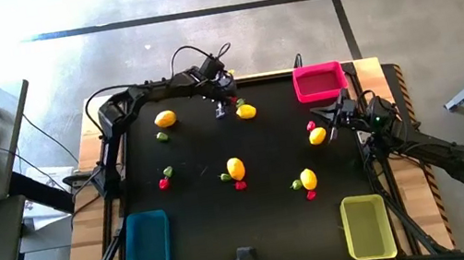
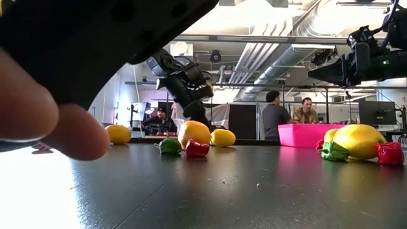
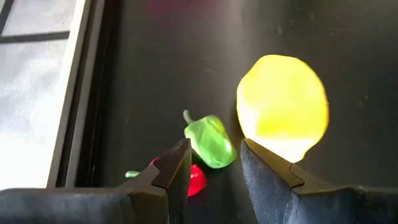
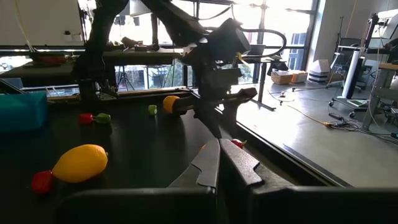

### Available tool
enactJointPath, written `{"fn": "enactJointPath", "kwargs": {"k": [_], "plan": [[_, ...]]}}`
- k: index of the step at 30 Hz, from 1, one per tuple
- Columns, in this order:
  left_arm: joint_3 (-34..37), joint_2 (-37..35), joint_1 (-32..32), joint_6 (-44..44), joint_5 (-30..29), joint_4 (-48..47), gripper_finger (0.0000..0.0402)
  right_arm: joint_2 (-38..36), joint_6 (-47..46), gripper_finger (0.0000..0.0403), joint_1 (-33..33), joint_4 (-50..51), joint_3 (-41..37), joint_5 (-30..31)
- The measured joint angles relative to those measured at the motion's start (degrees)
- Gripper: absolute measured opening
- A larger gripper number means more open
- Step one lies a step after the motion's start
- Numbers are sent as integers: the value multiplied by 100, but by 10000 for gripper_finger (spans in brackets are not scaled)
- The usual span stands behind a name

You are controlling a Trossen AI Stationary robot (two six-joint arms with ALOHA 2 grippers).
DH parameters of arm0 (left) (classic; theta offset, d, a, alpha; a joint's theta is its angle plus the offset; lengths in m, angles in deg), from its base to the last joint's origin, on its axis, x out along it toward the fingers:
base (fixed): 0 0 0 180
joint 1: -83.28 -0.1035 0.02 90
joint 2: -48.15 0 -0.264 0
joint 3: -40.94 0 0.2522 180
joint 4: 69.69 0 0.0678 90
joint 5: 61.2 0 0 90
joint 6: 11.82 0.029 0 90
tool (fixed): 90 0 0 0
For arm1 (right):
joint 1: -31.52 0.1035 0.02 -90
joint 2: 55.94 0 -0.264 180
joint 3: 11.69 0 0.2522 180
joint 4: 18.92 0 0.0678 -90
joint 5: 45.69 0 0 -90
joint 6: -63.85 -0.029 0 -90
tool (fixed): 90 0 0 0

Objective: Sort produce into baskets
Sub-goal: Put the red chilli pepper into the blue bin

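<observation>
On the black worktop (image 1: 198, 210), the left hand (image 1: 222, 105) hovers at the far edge with its fingers parted and empty, over a small green plastic pepper (image 3: 210, 141), a red piece (image 3: 194, 180) and a yellow toy lemon (image 1: 247, 111). The pink-red plastic basket (image 1: 319, 82) sits far right. Just before it, the right hand (image 1: 334, 123) is pinched closed, empty, beside another yellow lemon (image 1: 317, 136).

Low view: a blurred fingertip (image 2: 38, 121) and a dark shape fill the near left, hiding the table there. Left wrist view: a finger (image 3: 171, 177) partly covers the red piece (image 3: 196, 180).
</observation>
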Motion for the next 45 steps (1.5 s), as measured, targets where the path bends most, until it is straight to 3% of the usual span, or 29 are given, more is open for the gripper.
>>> {"fn": "enactJointPath", "kwargs": {"k": [6, 12, 21, 33, 39, 45], "plan": [[0, 0, -2, 240, 24, 4, 127, 0, 1, 0, -1, -2, 0, 0], [0, 0, -83, 885, -382, 2, 127, 0, 0, 0, -2, 0, 0, 2], [0, 0, 21, 2694, -967, -342, 127, 0, 0, 0, -2, 0, 0, 0], [2, 52, 184, 4258, -1361, -87, 127, 0, 0, 0, -1, -1, 0, 0], [-5, 232, 151, 4838, -1777, -10, 126, 0, 0, 0, 0, 0, 0, 0], [-9, 258, 158, 4876, -1749, 22, 126, 1, 0, 0, -1, -1, 0, 1]]}}
